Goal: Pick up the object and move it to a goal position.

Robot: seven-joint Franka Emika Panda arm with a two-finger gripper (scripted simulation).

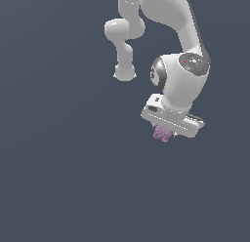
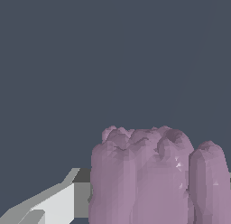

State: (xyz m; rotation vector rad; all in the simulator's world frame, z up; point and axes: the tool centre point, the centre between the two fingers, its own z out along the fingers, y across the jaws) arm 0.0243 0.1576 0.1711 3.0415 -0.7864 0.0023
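From where I stood, the exterior view's left was nothing but flat grey-blue; no marker for the goal showed anywhere, so I could not tell how far the carry had to go. Toward the middle, the white arm came down from the top edge in a bend. Further to the exterior view's right hung the wrist and the end effector, and tucked directly beneath it sat the object, a small pinkish-purple ridged lump, tiny against the white housing. No shadow gave away its height, so whether it had left the ground I could not tell.

In the wrist view the object filled the lower frame, with one pale finger pressed up against its flank; the other finger was hidden. I took the end effector to be clamped on the object.

The risk, as I judged it, was the grip itself: ridged, lumpy sides give the pads poor contact, so a quick swing might let the lump twist or slip free.
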